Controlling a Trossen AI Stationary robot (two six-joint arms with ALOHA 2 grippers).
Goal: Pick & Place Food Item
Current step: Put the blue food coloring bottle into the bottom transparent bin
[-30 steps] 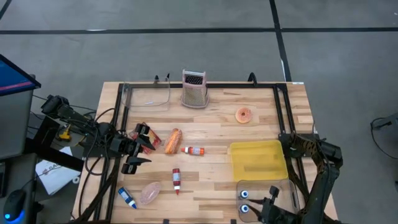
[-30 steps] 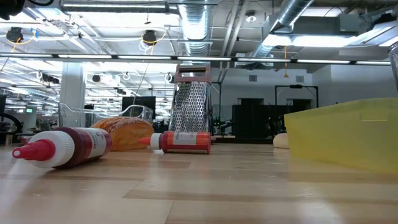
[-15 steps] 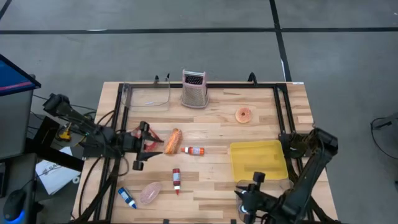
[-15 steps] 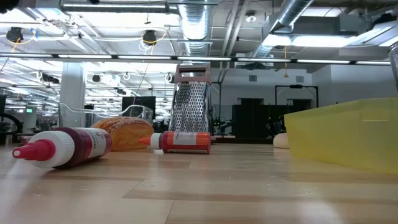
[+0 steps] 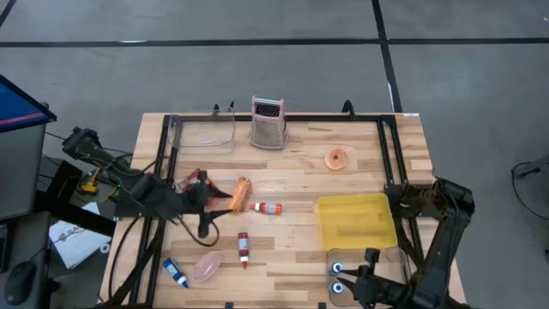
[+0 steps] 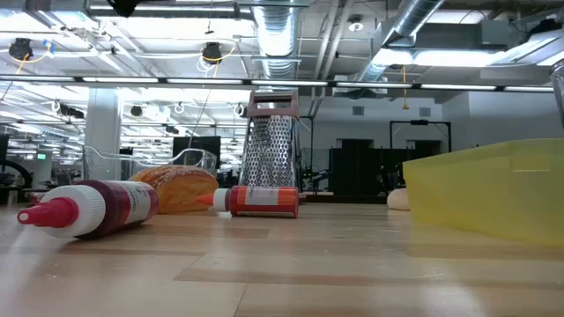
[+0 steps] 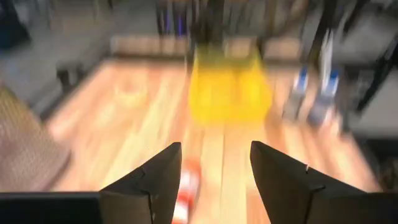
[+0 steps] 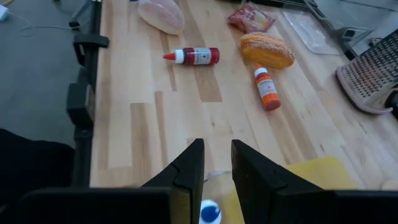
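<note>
Bread roll (image 5: 239, 194) on wooden table (image 5: 300, 163), grey floor (image 5: 257, 69) around

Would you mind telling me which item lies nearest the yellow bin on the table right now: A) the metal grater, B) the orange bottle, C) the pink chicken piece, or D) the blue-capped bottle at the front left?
B: in the high view the orange bottle lies just left of the yellow bin, while the grater stands at the far edge and the other two lie at the front left.
</note>
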